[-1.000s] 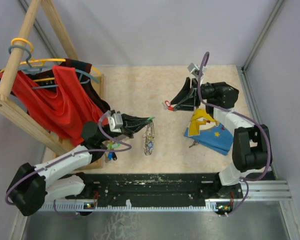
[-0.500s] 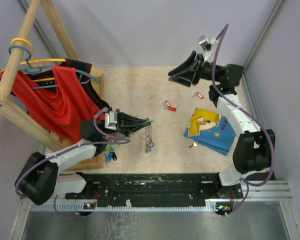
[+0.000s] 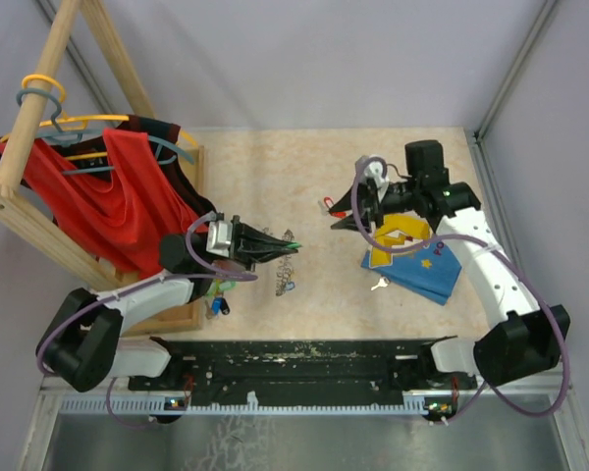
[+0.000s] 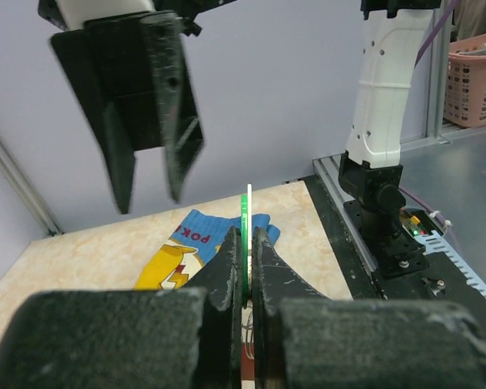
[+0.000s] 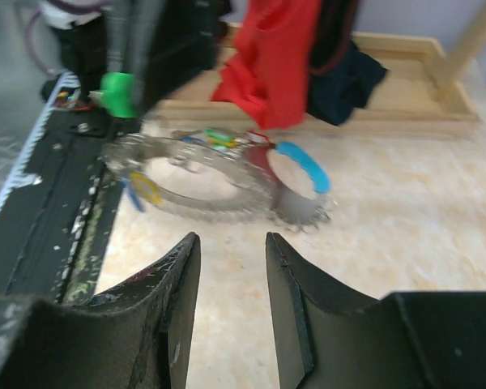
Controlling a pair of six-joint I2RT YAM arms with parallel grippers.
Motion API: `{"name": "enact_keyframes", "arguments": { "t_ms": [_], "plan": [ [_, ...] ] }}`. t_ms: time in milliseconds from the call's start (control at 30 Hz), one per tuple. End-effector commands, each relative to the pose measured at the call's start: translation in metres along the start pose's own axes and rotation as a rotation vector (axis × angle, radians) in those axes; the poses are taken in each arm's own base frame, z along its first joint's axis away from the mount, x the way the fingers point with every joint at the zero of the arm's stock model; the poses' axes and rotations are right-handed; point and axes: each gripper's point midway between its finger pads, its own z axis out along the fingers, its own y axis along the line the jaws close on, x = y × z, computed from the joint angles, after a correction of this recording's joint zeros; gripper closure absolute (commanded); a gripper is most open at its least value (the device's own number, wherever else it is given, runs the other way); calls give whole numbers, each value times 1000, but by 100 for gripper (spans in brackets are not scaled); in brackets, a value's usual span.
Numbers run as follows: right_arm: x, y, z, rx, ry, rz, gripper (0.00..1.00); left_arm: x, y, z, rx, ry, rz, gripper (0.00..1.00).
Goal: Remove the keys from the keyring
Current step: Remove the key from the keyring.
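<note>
Your left fingers are clamped on the green tag. The keyring hangs from it, seemingly lifted off the counter, left of centre. Your right fingers stand apart, short of the ring. The risk is that the thin tag twists out of that pinch when you tug, or the ring swings clear as you close. The right wrist view shows the ring's blue and yellow tags. Only the top view shows a red key lying loose, farther right.
</note>
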Motion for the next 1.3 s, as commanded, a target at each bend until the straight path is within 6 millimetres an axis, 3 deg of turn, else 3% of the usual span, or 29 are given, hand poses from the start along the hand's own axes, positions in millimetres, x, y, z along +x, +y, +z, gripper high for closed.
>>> {"name": "enact_keyframes", "arguments": {
  "t_ms": [0, 200, 533, 833, 1267],
  "plan": [
    [-15, 53, 9, -157, -47, -127, 62, -26, 1, 6, 42, -74, 97, 100],
    [1, 34, 31, -92, -41, 51, 63, -32, 16, 8, -35, -121, 128, 100],
    [-5, 51, 59, -161, -52, 139, 65, -27, 46, 9, -173, -95, 134, 100],
    [-12, 46, 62, -151, -74, 167, 66, -24, 48, 14, -202, -76, 130, 100],
    [-1, 47, 73, -149, -88, 209, 67, -25, 45, 20, -211, -90, 117, 100]
  ]
}}
